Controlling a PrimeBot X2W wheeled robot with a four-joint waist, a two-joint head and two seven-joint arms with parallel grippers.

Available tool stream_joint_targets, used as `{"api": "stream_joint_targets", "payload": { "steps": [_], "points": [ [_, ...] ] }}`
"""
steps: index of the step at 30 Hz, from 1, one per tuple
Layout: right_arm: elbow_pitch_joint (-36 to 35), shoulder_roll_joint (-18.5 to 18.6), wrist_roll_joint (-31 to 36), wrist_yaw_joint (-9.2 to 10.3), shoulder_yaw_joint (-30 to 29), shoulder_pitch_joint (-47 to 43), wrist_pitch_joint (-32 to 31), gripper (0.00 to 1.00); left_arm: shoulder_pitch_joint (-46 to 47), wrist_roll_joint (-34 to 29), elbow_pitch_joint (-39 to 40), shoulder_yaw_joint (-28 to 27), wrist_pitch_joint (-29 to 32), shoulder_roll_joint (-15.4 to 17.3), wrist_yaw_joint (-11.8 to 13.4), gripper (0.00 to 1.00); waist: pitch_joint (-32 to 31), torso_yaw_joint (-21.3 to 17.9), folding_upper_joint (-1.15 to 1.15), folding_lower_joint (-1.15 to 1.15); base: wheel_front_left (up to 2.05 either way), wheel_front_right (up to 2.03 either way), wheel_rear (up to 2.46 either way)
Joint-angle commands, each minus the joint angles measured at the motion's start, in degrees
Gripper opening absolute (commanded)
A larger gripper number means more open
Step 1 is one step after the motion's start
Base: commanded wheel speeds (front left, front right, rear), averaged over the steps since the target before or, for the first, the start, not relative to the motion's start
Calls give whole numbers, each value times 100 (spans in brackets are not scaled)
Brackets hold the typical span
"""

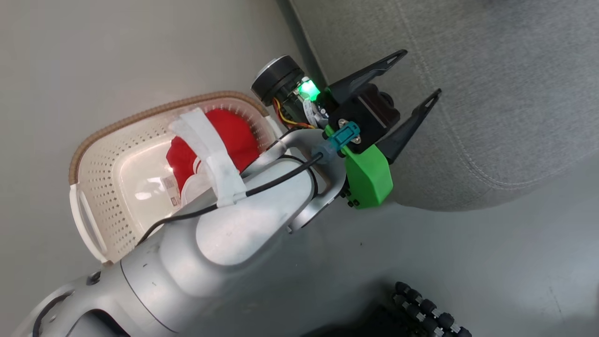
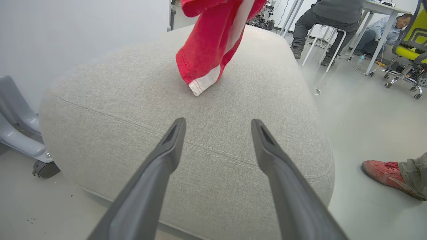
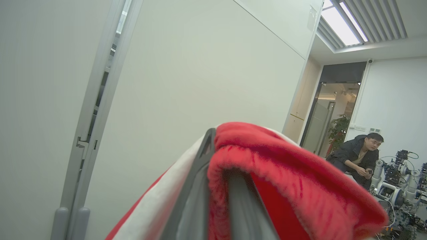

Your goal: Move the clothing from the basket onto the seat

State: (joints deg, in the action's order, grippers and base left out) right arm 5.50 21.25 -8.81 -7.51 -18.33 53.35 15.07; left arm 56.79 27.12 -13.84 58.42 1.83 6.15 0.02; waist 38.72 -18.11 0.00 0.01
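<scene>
Red clothing point(image 3: 283, 173) bunched right up against the right wrist lens is the piece I have in hand. The right gripper point(image 3: 220, 156) is clamped tight on a fold of it, with a white stripe running down one side. From the left wrist view the same piece hangs over the seat point(image 2: 133, 110), its white-trimmed corner down at the cushion; I cannot tell whether it touches. I judge this piece nearly delivered, since it only needs lowering and letting go. More red fabric point(image 1: 234, 131) lies in the basket point(image 1: 103, 187), which stands on the floor near the seat, so at least one further trip is left. The left gripper point(image 1: 420, 73) is spread wide and holds nothing, hovering at the near edge of the cushion. A person's red shoe point(image 2: 380, 168) rests on the floor a little apart from the seat, and I'd keep clear of it.
</scene>
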Motion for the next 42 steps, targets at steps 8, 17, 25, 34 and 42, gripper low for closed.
{"api": "stream_joint_targets", "payload": {
  "steps": [8,17,25,34,42],
  "points": [
    [1797,166,-52,5,335,-104,10,0,158,-84,26,45,-10,25,47,100,753,593,0,-1,0,0,0],
    [2360,-229,-173,6,226,-342,10,100,45,26,-12,-25,-124,170,99,100,556,598,0,-1,0,0,0],
    [1854,-614,-255,6,543,-1066,10,100,-335,258,-227,-189,-505,306,174,100,14,551,0,-1,0,0,0],
    [1418,-902,-397,6,1437,-2421,10,100,-1295,725,-865,-528,-1297,348,443,100,-1069,917,0,-1,0,0,0],
    [980,-1279,-208,5,1813,-3418,10,100,-2426,1083,-1293,-1157,-1694,426,712,100,-2063,1441,0,-1,0,0,0]
  ]
}}
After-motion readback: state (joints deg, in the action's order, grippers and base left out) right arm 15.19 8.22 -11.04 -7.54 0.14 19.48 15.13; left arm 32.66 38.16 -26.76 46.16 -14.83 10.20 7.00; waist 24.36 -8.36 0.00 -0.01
